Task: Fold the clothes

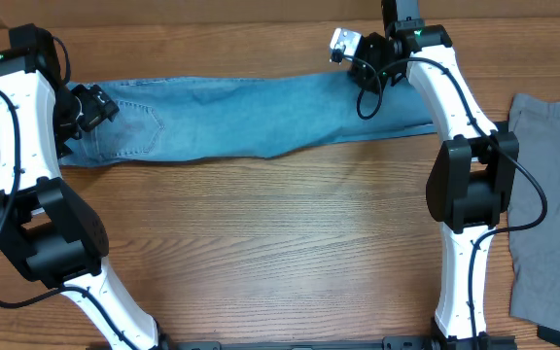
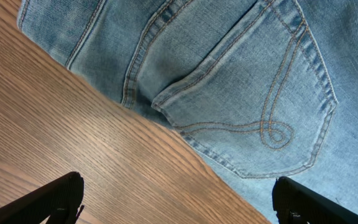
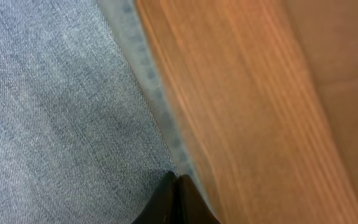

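A wooden tabletop (image 1: 280,243) of warm brown fills the overhead view from edge to edge, its grain running left to right, evenly lit, with soft shadows.

White arm links (image 1: 17,126); black joint housings (image 1: 470,180); looping black cables (image 1: 531,194); green indicator lights (image 1: 418,32)

A wooden table (image 1: 280,243) with brown grain running left to right is seen filling the overhead view, and its bare surface is shown close up in both wrist views. A gray cloth (image 1: 552,194) is laid flat on the table at the right edge, cut off by the frame on its right side. What kind of piece it is cannot be told.
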`<state>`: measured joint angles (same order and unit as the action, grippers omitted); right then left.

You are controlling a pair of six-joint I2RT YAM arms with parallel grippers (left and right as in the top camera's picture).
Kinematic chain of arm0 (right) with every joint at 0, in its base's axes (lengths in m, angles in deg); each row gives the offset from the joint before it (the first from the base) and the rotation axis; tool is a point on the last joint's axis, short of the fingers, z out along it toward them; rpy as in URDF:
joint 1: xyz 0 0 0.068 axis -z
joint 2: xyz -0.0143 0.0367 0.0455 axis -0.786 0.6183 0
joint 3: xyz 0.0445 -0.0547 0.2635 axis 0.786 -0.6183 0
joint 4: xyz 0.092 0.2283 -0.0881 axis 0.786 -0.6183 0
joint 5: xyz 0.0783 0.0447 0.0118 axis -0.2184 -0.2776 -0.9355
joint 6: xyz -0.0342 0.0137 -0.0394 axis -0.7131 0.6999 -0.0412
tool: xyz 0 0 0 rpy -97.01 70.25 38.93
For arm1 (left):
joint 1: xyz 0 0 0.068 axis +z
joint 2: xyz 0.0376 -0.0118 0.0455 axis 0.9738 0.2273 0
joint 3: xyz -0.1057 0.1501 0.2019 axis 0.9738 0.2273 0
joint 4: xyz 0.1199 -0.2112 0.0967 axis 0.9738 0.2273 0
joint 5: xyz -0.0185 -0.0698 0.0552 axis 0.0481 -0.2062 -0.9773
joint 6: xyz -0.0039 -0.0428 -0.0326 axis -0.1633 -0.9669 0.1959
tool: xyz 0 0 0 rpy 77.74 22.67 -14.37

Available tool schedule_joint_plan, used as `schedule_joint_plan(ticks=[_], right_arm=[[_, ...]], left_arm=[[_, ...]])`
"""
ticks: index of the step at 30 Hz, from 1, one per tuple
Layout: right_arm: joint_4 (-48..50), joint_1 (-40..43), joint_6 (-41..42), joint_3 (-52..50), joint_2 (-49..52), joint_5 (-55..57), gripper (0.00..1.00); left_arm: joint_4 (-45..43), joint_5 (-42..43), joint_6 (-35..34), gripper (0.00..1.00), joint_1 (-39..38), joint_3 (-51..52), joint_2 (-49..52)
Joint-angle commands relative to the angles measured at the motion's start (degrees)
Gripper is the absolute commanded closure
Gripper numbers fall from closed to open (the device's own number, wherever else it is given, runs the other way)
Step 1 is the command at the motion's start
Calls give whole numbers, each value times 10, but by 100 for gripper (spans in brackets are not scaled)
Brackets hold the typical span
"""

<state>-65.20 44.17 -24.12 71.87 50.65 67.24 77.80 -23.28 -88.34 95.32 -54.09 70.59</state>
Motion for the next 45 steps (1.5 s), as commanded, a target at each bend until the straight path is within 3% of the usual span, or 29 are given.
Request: schedule_joint_plan(ticks=[1, 10, 21, 24, 25, 26, 36, 41, 45], right_arm=[[14, 2, 5, -6, 7, 9, 96], [33, 1, 16, -6, 57, 6, 96], [155, 1, 168, -5, 77, 14, 96], [143, -1, 168, -5, 77, 14, 59], [140, -2, 168, -5, 77, 15, 39], [139, -2, 183, -5, 74, 15, 0], [128, 9, 492, 22, -46, 67, 0], [1, 35, 603, 22, -111, 151, 0], [-114, 83, 770, 22, -127, 160, 0]], left_arm=[[1, 6, 9, 0, -2, 2, 8], [1, 6, 9, 0, -2, 2, 8], [1, 6, 9, 0, -2, 2, 8], [1, 6, 9, 0, -2, 2, 8], [1, 6, 9, 0, -2, 2, 8], [1, 6, 9, 0, -2, 2, 8], [1, 6, 9, 0, -2, 2, 8], [1, 6, 9, 0, -2, 2, 8], [1, 6, 9, 0, -2, 2, 8]])
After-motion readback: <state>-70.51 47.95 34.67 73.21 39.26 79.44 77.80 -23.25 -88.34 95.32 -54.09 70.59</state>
